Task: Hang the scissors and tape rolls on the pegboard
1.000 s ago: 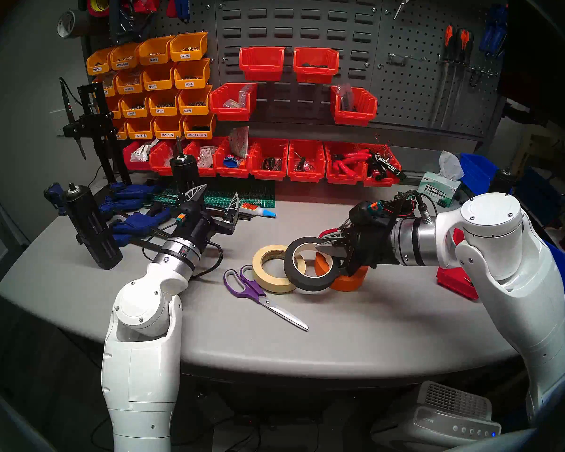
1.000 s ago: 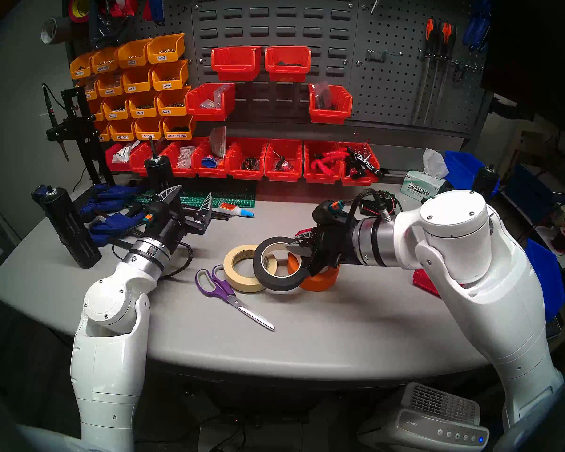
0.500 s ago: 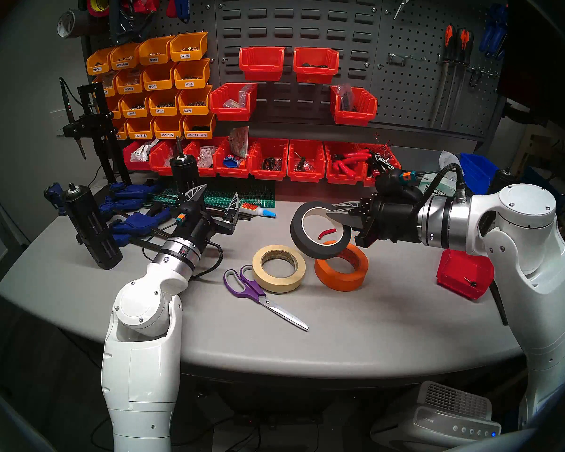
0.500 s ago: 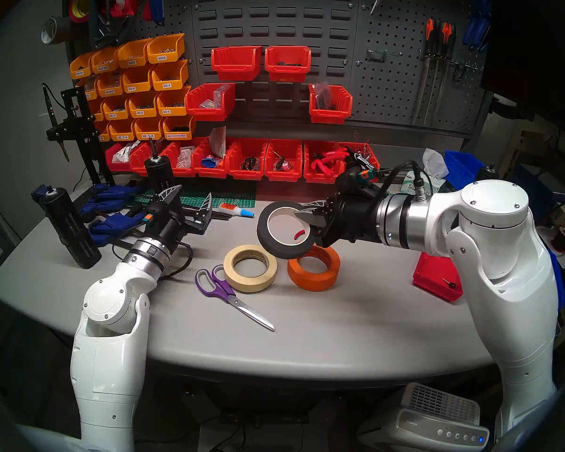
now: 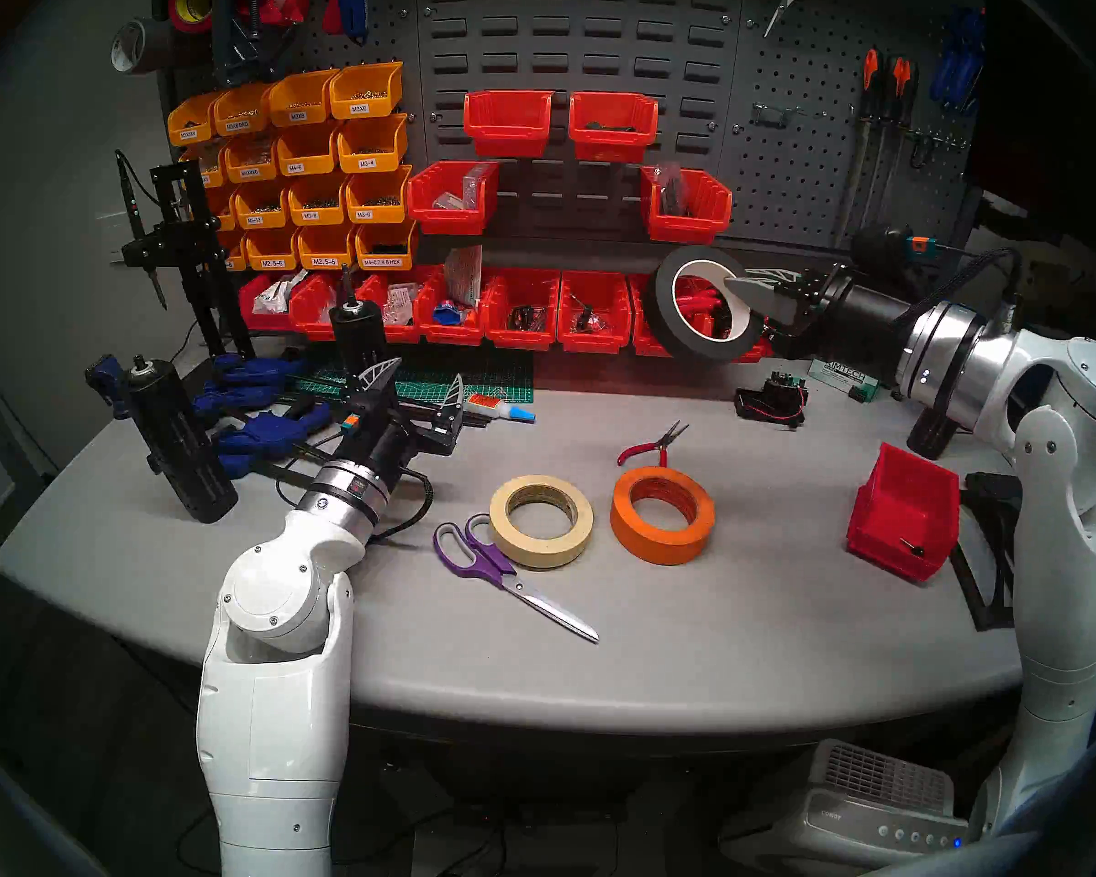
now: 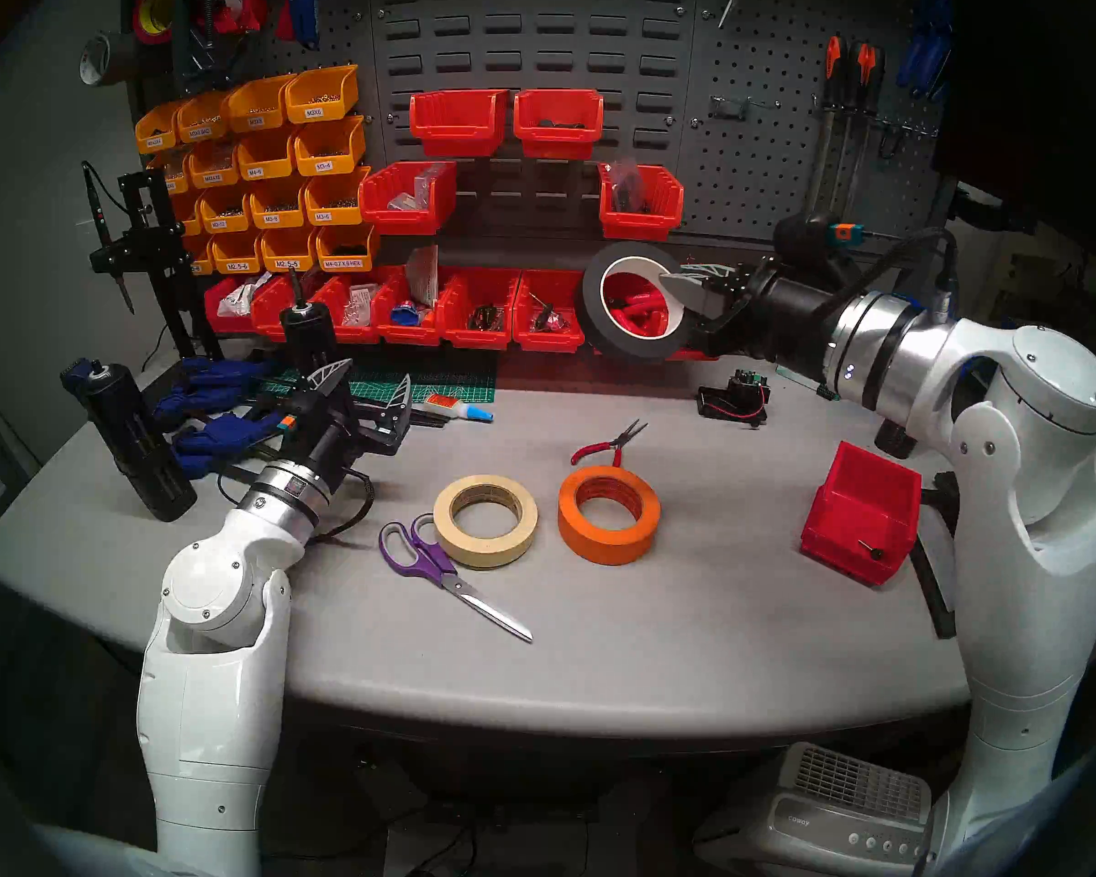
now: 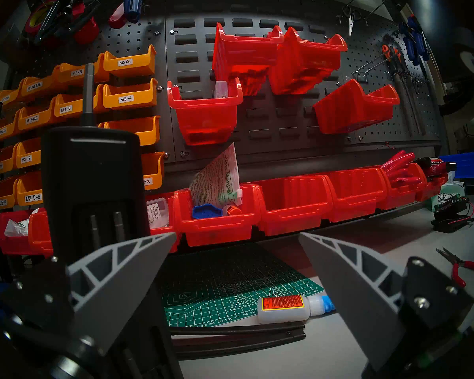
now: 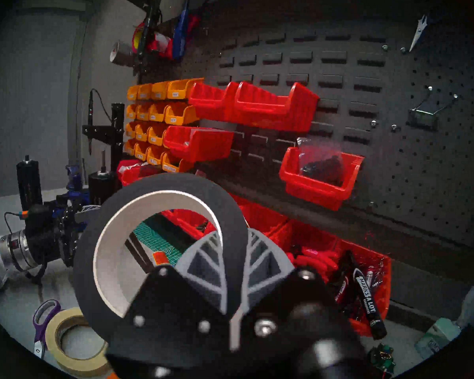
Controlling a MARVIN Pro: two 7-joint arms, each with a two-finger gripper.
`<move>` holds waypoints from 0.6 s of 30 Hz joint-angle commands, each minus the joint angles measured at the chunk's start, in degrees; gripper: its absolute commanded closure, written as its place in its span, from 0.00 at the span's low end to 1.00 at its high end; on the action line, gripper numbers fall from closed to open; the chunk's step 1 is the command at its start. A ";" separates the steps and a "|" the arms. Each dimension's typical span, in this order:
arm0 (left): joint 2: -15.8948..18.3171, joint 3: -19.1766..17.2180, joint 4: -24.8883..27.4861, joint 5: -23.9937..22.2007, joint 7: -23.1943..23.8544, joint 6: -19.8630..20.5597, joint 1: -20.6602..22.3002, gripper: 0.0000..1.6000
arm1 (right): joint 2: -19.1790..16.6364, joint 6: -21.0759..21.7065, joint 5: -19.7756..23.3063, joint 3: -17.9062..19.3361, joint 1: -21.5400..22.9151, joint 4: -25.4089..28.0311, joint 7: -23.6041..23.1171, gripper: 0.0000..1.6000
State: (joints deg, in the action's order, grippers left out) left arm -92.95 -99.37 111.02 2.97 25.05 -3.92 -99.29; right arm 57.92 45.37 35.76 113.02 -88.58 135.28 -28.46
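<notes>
My right gripper is shut on the black tape roll, one finger inside its white core and one outside. It holds the roll upright in the air in front of the lower red bins, below the pegboard. In the right wrist view the roll fills the lower middle, and a metal hook sits up to the right. The cream roll and the orange roll lie flat on the table. The purple-handled scissors lie beside the cream roll. My left gripper is open and empty over the green mat.
Red pliers lie behind the orange roll. A loose red bin stands at the table's right. A row of red bins lines the back. Blue clamps, a black cylinder and a glue bottle crowd the left.
My right arm lifted the black roll off the cream and orange rolls and carried it up and back to the right, toward the pegboard, uncovering the red pliers. The left arm stayed still.
</notes>
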 commanded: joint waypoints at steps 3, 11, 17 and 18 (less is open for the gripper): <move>0.00 0.02 0.02 0.00 0.00 -0.27 0.01 0.00 | 6.37 -6.51 -0.92 1.92 2.90 1.41 5.41 1.00; 0.00 0.02 0.02 0.00 0.00 -0.27 0.01 0.00 | 9.41 -12.99 -4.70 -0.15 4.74 0.47 10.71 1.00; 0.00 0.03 0.02 0.00 0.00 -0.29 0.01 0.00 | 11.16 -16.76 -6.93 -1.30 6.49 -1.08 12.91 1.00; 0.00 0.03 0.02 0.00 0.00 -0.28 0.01 0.00 | 11.25 -18.09 -6.73 -1.61 6.74 -1.65 13.49 1.00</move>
State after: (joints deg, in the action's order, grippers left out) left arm -92.95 -99.37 111.03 2.97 25.05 -3.93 -99.29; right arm 66.69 33.19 30.57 111.98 -85.75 134.55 -17.70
